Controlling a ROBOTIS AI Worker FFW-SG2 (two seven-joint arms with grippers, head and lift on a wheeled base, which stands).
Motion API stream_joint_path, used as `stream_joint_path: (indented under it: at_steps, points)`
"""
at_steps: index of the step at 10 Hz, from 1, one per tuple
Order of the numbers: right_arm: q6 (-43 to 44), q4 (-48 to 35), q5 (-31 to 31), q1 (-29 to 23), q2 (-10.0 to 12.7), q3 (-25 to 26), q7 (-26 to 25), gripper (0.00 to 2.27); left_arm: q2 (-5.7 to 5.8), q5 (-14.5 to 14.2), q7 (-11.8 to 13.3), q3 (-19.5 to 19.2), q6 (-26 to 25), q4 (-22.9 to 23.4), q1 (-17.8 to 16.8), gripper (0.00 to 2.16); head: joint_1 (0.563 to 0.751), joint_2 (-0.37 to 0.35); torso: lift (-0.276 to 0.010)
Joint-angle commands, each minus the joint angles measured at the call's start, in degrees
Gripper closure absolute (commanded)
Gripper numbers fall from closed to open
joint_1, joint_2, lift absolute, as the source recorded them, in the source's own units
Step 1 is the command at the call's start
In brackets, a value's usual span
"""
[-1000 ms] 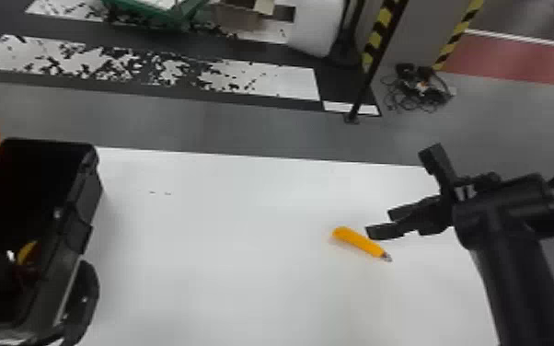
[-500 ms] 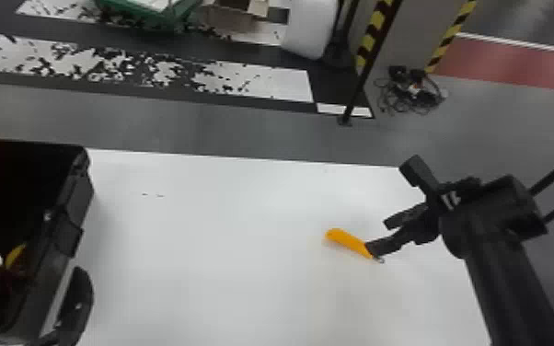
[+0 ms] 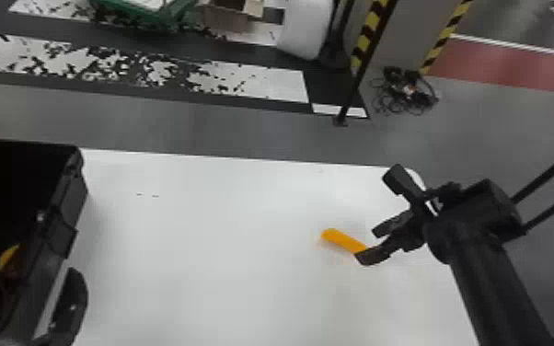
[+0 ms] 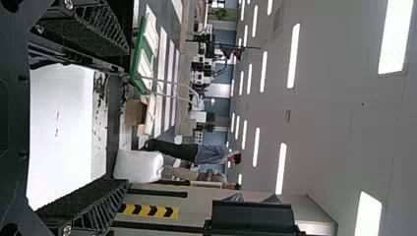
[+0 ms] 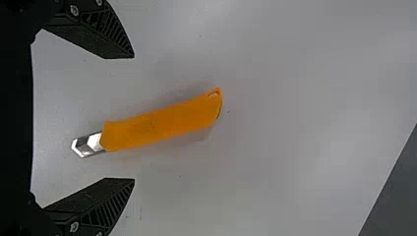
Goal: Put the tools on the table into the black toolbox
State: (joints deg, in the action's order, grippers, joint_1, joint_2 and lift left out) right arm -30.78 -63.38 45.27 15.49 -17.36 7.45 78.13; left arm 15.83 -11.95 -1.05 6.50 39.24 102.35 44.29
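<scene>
One orange utility knife (image 5: 162,125) lies flat on the white counter (image 3: 207,276), and from where I stand the right pincer (image 5: 134,118) is right over it, its two black fingers spread wide on either side of the handle. The left pincer (image 4: 125,118) is parted too, with nothing between its fingers. Over on the robot's left sits the black toolbox (image 3: 72,198), open, something yellow (image 3: 8,256) inside. I'd call the knife light and stiff, no worry to squeeze, though its smooth, slim body could skate or roll if only one finger nudges it. The bit of bare blade is the part to leave alone; best to lower, then close square across the handle, around its middle, so the ends don't droop on the way to the box.
</scene>
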Motion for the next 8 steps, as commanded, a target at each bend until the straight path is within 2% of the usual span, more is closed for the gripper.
stream_joint_path:
  at_steps: [1, 5, 7, 8]
  points:
    - [0.05, 1.5, 0.43, 0.51, 0.05, -1.04, 0.19, 0.13, -0.01, 0.0, 0.0, 0.0, 0.0, -0.13, -0.09, 0.07, 0.695, -0.208, -0.039]
    - [0.05, 2.29, 0.43, 0.95, 0.31, -1.12, -1.93, 0.16, -0.01, 0.0, 0.0, 0.0, 0.0, -0.13, -0.26, 0.07, 0.695, -0.203, -0.039]
    - [0.05, 3.26, 0.87, 1.38, 0.4, -1.39, -2.99, 0.21, -0.01, -0.09, 0.0, 0.0, 0.0, -0.22, -0.17, 0.07, 0.695, -0.203, -0.039]
    - [0.05, 3.7, 0.87, 1.65, 0.4, -1.48, -3.6, 0.31, -0.01, -0.09, 0.0, 0.0, 0.0, -0.22, -0.26, 0.07, 0.695, -0.204, -0.039]
